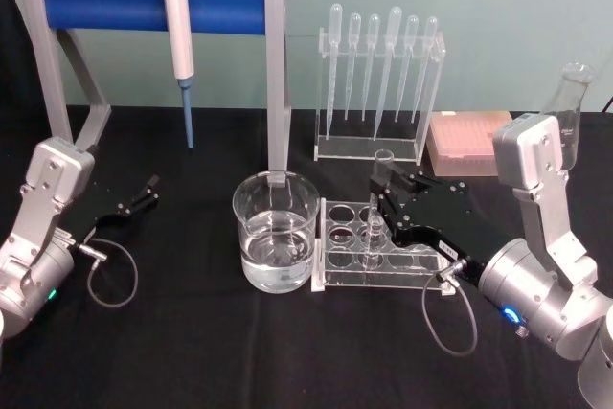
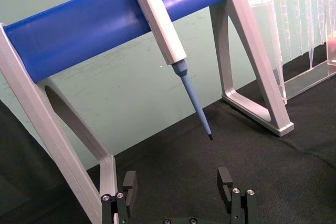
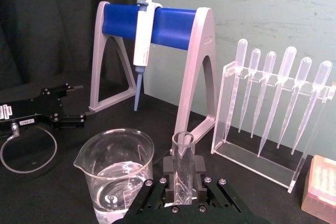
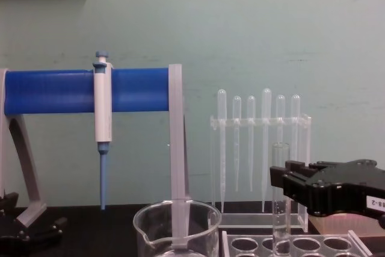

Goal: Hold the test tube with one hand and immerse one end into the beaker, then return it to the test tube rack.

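the right gripper (image 1: 385, 200) has its fingers pinching the tube (image 3: 183, 167), which stands upright in the rack (image 1: 337, 280) beside the beaker (image 1: 276, 234). i judge this as the return step; next it must open and let go. the right wrist view shows the pinch; the chest view shows the tube's bottom in its hole. the left gripper (image 2: 178, 187) rests apart on the table (image 1: 192, 332), fingers spread.

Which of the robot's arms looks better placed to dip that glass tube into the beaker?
The right. Its black right gripper already clamps the clear glass test tube beside the wide water-filled glass beaker; the left gripper sits open, farther away.
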`<control>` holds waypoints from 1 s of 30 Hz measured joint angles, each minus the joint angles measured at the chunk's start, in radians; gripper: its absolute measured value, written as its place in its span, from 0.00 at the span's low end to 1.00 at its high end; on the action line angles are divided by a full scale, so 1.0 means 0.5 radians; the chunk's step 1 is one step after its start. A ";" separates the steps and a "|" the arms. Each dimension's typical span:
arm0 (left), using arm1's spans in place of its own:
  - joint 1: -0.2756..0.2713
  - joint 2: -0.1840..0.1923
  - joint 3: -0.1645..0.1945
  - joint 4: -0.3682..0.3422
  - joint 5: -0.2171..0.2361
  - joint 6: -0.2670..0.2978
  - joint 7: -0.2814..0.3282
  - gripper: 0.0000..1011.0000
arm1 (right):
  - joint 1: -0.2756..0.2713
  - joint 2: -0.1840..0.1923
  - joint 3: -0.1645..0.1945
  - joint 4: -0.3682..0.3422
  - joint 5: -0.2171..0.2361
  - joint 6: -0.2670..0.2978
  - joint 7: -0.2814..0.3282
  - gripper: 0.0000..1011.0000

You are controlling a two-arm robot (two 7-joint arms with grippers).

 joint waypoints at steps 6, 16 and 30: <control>0.000 0.000 0.000 0.000 0.000 0.000 0.000 0.99 | -0.001 -0.002 -0.003 0.010 -0.005 -0.004 0.005 0.22; 0.000 0.000 0.000 0.000 0.000 0.000 0.000 0.99 | -0.001 -0.001 -0.002 0.006 -0.004 -0.004 0.005 0.28; 0.000 0.000 0.000 0.000 0.000 0.000 0.000 0.99 | -0.002 0.003 -0.001 -0.012 -0.008 -0.003 0.004 0.71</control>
